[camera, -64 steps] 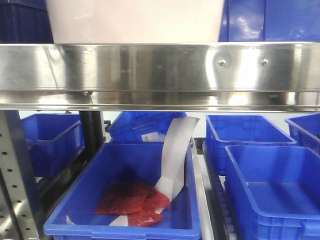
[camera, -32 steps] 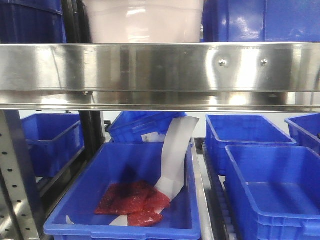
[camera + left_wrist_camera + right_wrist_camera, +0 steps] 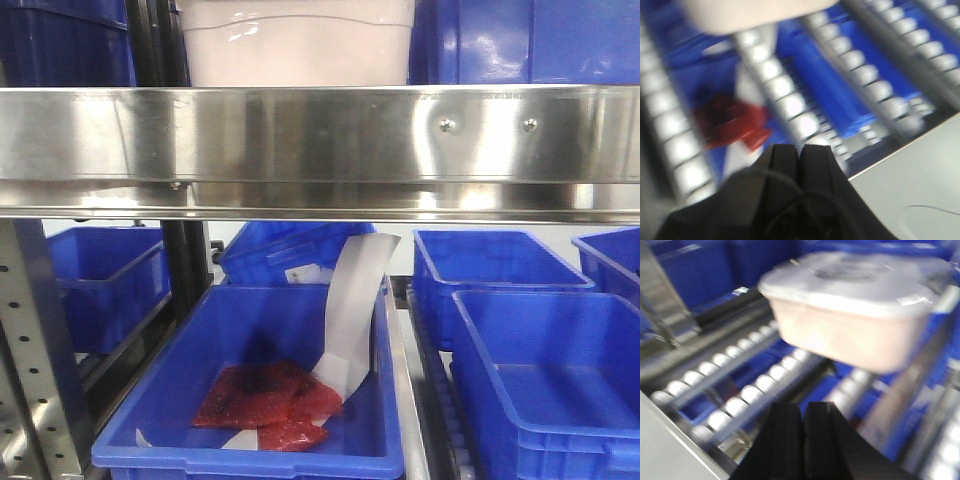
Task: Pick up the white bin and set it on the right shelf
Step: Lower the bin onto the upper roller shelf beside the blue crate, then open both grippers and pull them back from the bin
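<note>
The white bin (image 3: 298,50) stands on the right shelf (image 3: 320,140), behind its broad shiny front rail, between dark blue bins. In the right wrist view the white bin (image 3: 855,315), lid on, sits on the roller tracks (image 3: 740,405) ahead of my right gripper (image 3: 803,407), which is shut on nothing and well apart from it. My left gripper (image 3: 800,150) is shut and empty too; only a blurred corner of the white bin (image 3: 750,12) shows at the top of that view. Both wrist views are motion-blurred.
Blue bins (image 3: 500,40) flank the white bin on the upper level. Below the rail, a blue bin (image 3: 250,400) holds red packets (image 3: 265,395) and a white paper strip; more blue bins (image 3: 545,370) stand to the right. A perforated upright (image 3: 30,350) stands at left.
The white bin looks narrower and farther back on the shelf than a second ago, and its lid rim now shows above the rail. The lower bins have not moved.
</note>
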